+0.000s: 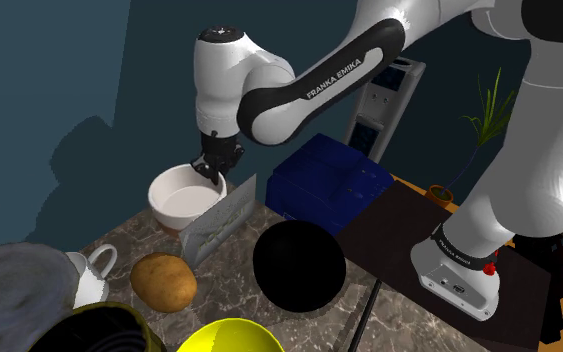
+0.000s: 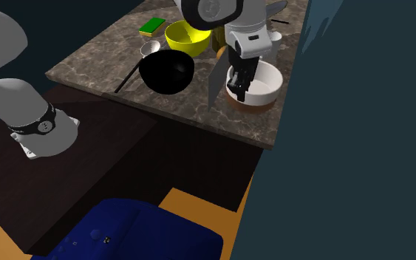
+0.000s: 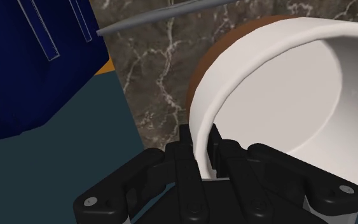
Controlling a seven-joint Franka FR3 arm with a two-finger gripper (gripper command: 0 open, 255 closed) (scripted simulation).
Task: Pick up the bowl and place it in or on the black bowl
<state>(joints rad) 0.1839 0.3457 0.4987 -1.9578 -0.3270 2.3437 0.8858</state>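
Observation:
A white bowl (image 1: pixel 179 196) (image 2: pixel 264 83) (image 3: pixel 279 95) stands at the far end of the marble counter (image 1: pixel 229 265), its underside brown. My gripper (image 1: pixel 212 174) (image 2: pixel 241 87) (image 3: pixel 203 151) comes down on its rim by the counter's end edge, shut on the wall with one finger inside and one outside. The black bowl (image 1: pixel 299 267) (image 2: pixel 166 72) sits on the counter nearer the stand, beyond the panel.
A grey upright panel (image 1: pixel 219 220) (image 2: pixel 217 77) stands between the two bowls. A yellow bowl (image 1: pixel 231 338) (image 2: pixel 186 37), a potato (image 1: pixel 164 281), a white mug (image 1: pixel 91 275) and a dark pot (image 1: pixel 99 335) crowd the near end. A blue box (image 1: pixel 329 180) lies off the counter's edge.

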